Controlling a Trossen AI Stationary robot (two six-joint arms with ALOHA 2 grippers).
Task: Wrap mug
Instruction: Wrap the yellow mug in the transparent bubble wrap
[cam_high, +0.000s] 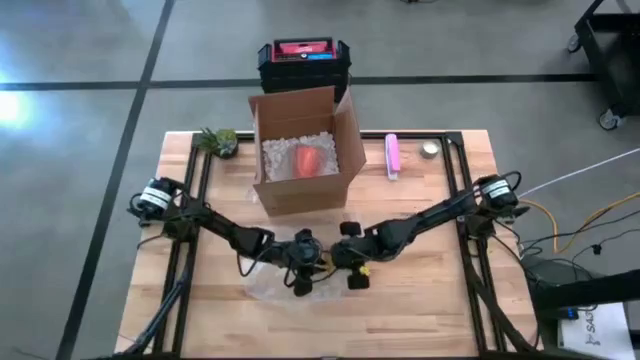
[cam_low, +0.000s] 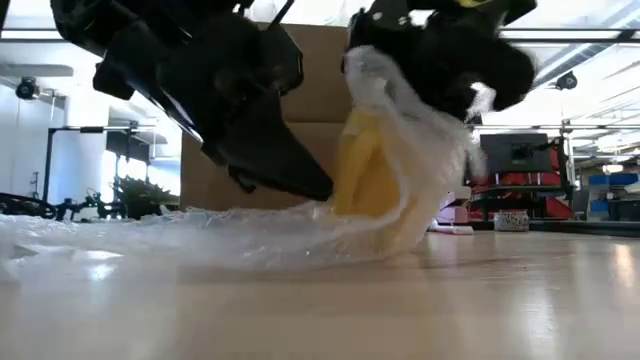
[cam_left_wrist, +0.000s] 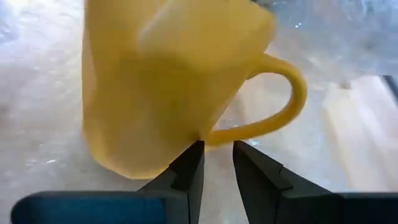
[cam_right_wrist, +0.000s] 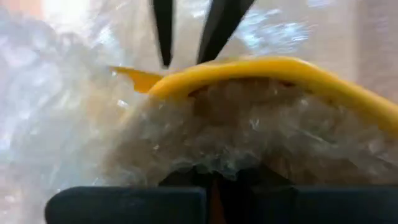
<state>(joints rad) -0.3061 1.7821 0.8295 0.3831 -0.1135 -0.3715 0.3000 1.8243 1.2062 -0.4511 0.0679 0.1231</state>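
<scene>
A yellow mug (cam_low: 365, 180) lies tilted on a sheet of clear bubble wrap (cam_low: 200, 235) near the table's front middle, its handle (cam_left_wrist: 292, 93) out to one side. The wrap is spread flat toward the table's left and rises over the mug on the right. My left gripper (cam_left_wrist: 217, 149) slants down at the mug from the left, its fingers a narrow gap apart with nothing between them. My right gripper (cam_low: 420, 60) is above the mug, shut on the raised wrap. In the high view both grippers (cam_high: 305, 272) (cam_high: 350, 268) meet over the wrap (cam_high: 270, 285). My left gripper has one fingertip (cam_left_wrist: 194, 152) against the mug's outer wall, right beside the lower root of the handle (cam_left_wrist: 214, 135); it comes slanting down from the table's left. My right gripper pinches the bubble wrap (cam_right_wrist: 211, 165) from above. The held part is lifted off the table and drapes over the mug's right side (cam_low: 430, 170); the wrap hides the fingertips, and how many layers they hold I cannot tell.
An open cardboard box (cam_high: 305, 150) with white filler and a red thing inside stands behind the work spot. Beyond it is a black crate (cam_high: 303, 60). A small plant (cam_high: 218, 140) sits at the far left, with a pink object (cam_high: 392, 155) and a small round thing (cam_high: 430, 150) at the far right.
</scene>
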